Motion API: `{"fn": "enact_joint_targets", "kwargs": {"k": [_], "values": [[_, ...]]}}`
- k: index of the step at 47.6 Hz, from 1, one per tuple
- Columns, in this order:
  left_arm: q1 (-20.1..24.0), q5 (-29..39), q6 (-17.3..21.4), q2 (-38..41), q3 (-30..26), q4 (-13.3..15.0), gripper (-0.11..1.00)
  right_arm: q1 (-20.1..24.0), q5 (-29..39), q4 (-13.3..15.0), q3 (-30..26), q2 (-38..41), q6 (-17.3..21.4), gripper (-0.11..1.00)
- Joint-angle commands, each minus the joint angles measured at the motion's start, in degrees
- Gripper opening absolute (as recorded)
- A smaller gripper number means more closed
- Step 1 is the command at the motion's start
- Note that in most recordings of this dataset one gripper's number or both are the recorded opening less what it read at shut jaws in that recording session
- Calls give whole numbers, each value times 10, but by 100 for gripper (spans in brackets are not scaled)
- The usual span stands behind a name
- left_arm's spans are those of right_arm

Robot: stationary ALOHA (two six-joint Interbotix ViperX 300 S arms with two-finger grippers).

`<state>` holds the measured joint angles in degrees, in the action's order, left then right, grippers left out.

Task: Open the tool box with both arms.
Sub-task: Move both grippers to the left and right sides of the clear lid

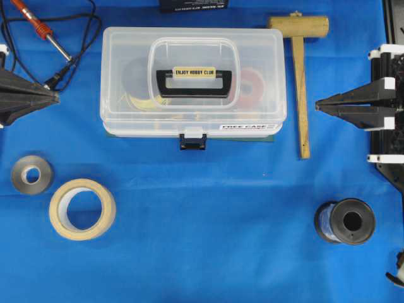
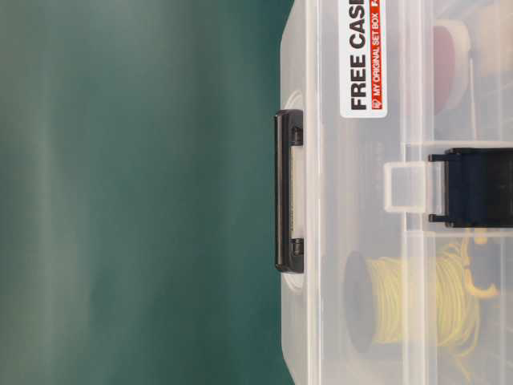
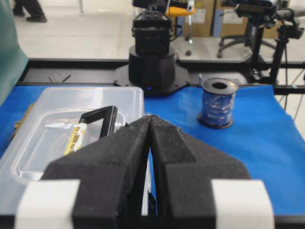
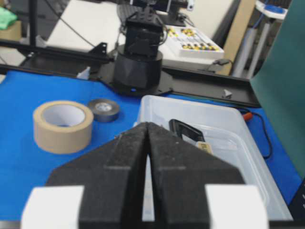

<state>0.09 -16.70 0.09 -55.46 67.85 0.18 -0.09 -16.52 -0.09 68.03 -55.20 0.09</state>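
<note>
The clear plastic tool box (image 1: 126, 107) lies shut at the middle back of the blue cloth. Its black handle (image 1: 194, 82) lies flat on the lid, and the small black latch (image 1: 192, 140) is down on the front edge. My left gripper (image 1: 55, 96) is shut and empty, apart from the box's left end and pointing at it. On the far side, my right gripper (image 1: 317, 107) is also shut and empty, a short gap from the box's right end. The left wrist view has the left gripper (image 3: 150, 117) before the box (image 3: 47, 138). The right wrist view has the right gripper (image 4: 147, 124) before the box (image 4: 228, 138).
A wooden mallet (image 1: 300, 76) lies between the box and my right gripper. A soldering iron (image 1: 41, 28) with black cables is at the back left. A grey tape roll (image 1: 31, 174) and a masking tape roll (image 1: 82, 208) sit front left, and a black wire spool (image 1: 345, 221) front right.
</note>
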Motion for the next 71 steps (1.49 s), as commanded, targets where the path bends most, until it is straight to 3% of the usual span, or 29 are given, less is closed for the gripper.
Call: {"fn": "enact_joint_targets", "kwargs": {"k": [1, 14, 29, 34, 42, 46, 57, 71], "values": [[1, 10, 9, -1, -10, 15, 0, -4, -4, 1, -21, 4, -7, 0], [4, 62, 15, -14, -9, 17, 0, -11, 83, -4, -31, 4, 5, 0], [62, 130, 14, -3, 2, 17, 1, -63, 192, -20, -32, 4, 25, 1], [69, 149, 18, -2, 4, 17, 24, -81, 236, -20, -32, 5, 33, 18], [91, 189, 18, 11, 18, 17, 75, -91, 305, -18, -30, 12, 36, 71], [102, 189, 18, 23, 29, 17, 90, -100, 326, -17, -28, 24, 36, 86], [131, 176, 19, 78, 40, 17, 91, -130, 333, -14, -23, 80, 36, 85], [159, 102, 46, 160, 38, 17, 91, -146, 272, -5, -29, 169, 31, 85]]}}
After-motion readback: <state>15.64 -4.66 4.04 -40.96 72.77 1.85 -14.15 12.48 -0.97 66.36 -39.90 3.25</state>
